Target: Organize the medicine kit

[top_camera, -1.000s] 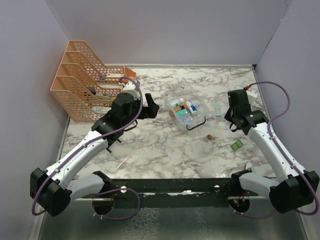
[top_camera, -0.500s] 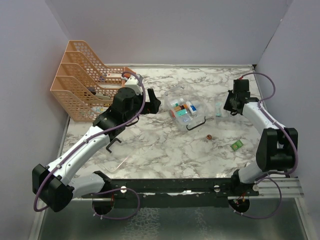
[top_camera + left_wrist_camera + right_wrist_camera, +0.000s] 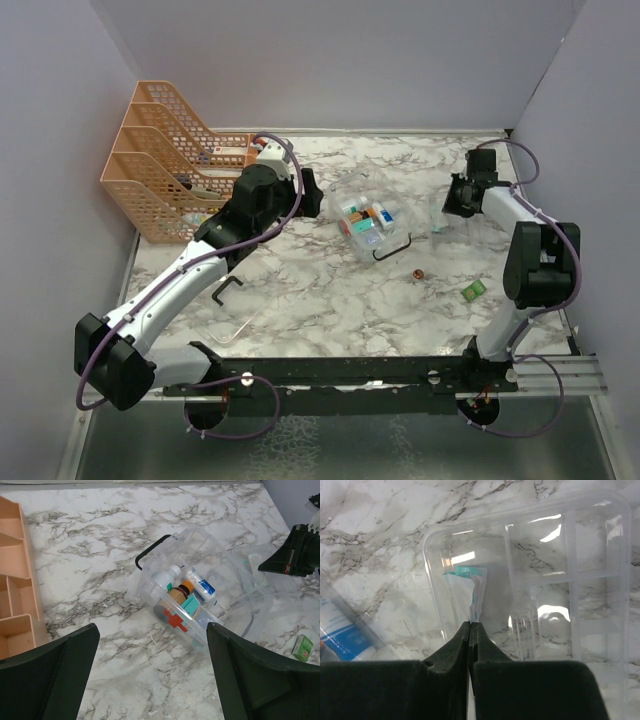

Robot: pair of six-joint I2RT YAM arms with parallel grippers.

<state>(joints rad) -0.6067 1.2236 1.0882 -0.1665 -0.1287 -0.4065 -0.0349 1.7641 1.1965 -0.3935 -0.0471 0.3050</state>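
The clear medicine kit box (image 3: 200,597) sits on the worktop (image 3: 100,530) beneath the left claw (image 3: 151,628), spread wide, while the right claw (image 3: 470,625) is clenched, seemingly nipping a teal-and-white sachet (image 3: 468,592) in the clear tray (image 3: 592,580).

You've got an orange mesh file rack (image 3: 165,170) at the far-left corner of the marble tabletop (image 3: 330,290), several tiers, bits inside too small to tell; plain lilac walls (image 3: 350,60) close in three sides
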